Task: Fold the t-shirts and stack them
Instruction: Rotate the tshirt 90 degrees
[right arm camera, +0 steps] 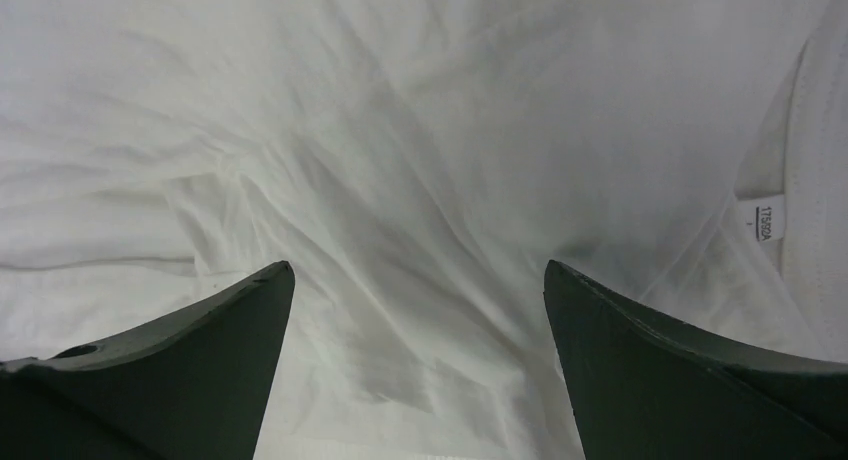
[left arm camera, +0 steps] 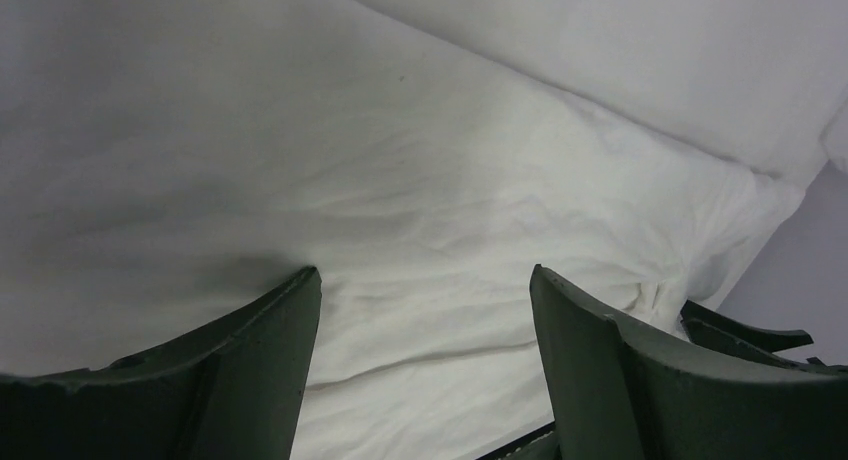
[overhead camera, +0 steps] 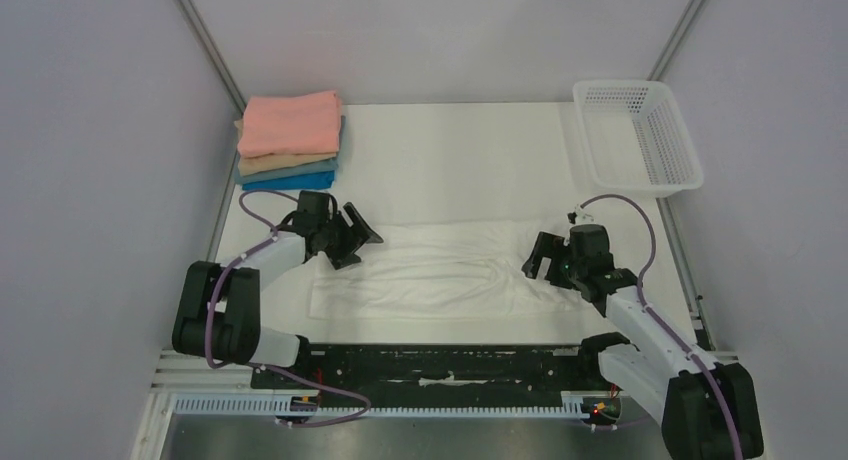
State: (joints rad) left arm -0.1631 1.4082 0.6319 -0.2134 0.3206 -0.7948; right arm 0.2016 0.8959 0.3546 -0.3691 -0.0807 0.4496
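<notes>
A plain white t-shirt (overhead camera: 440, 270) lies spread and wrinkled across the near half of the white table. My left gripper (overhead camera: 355, 237) is open just above its left end; the left wrist view shows cloth (left arm camera: 420, 230) between the spread jaws (left arm camera: 425, 275). My right gripper (overhead camera: 540, 258) is open over the shirt's right end, with the neck label (right arm camera: 765, 220) near it in the right wrist view and wrinkled cloth between the jaws (right arm camera: 418, 270). A stack of folded shirts stands at the back left: salmon pink (overhead camera: 292, 123) on top, then tan (overhead camera: 285, 163), grey-blue (overhead camera: 325, 167) and bright blue (overhead camera: 290, 181).
A white plastic mesh basket (overhead camera: 636, 135) stands at the back right corner. Grey walls close in on both sides. A black rail with the arm bases (overhead camera: 450, 365) runs along the near edge.
</notes>
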